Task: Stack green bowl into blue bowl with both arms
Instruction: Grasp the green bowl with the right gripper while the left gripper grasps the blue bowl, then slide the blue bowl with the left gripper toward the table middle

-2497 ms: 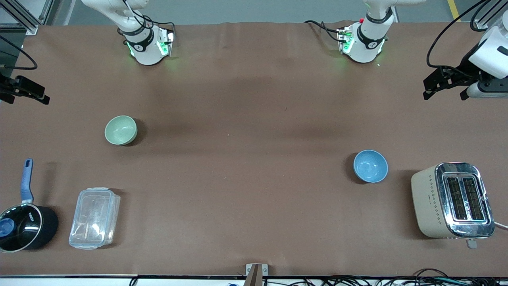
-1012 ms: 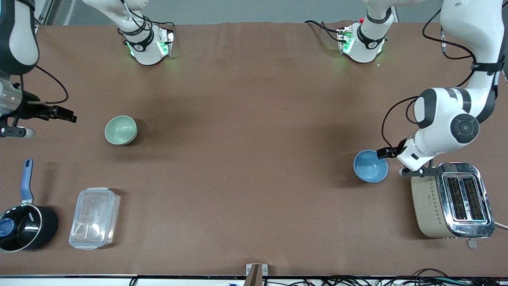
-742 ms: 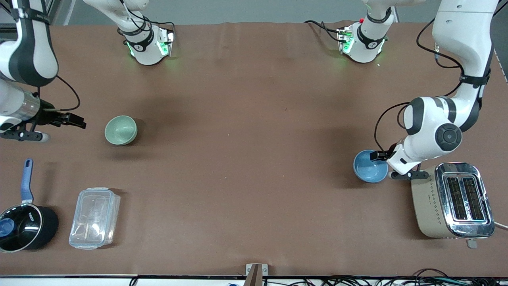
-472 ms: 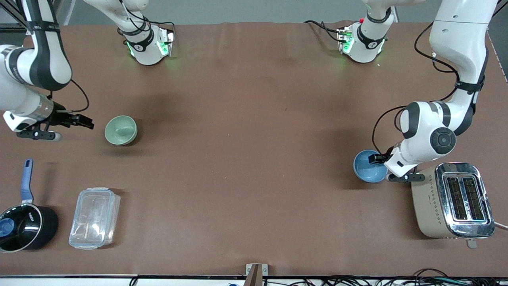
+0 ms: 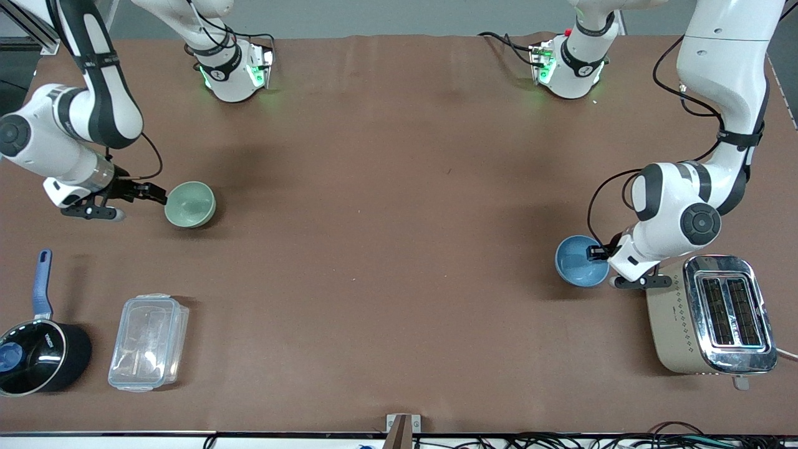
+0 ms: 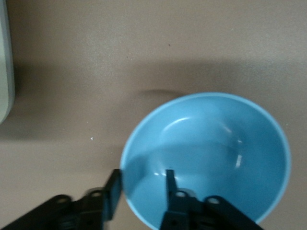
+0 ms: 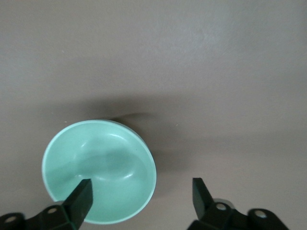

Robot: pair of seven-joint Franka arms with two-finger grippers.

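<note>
Watching the left gripper (image 6: 142, 188), spread astride the rim of the small sky-blue bowl (image 5: 581, 260) beside the toaster (image 5: 711, 315): I'd guess closing could tip it. The right gripper (image 7: 140, 196) is wide open, its jaws apparently not centred on the pale mint-green bowl (image 5: 190, 204), so it may shove that bowl.

The arms (image 5: 717, 81) are cased in white with black joint bands. Black cables (image 5: 601, 193) are looped alongside. Green lights are shown on the bases (image 5: 234, 72).

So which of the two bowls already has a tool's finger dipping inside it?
The blue bowl beside the toaster: the left tool straddles its rim, open. At the green bowl, the right tool is open too.
</note>
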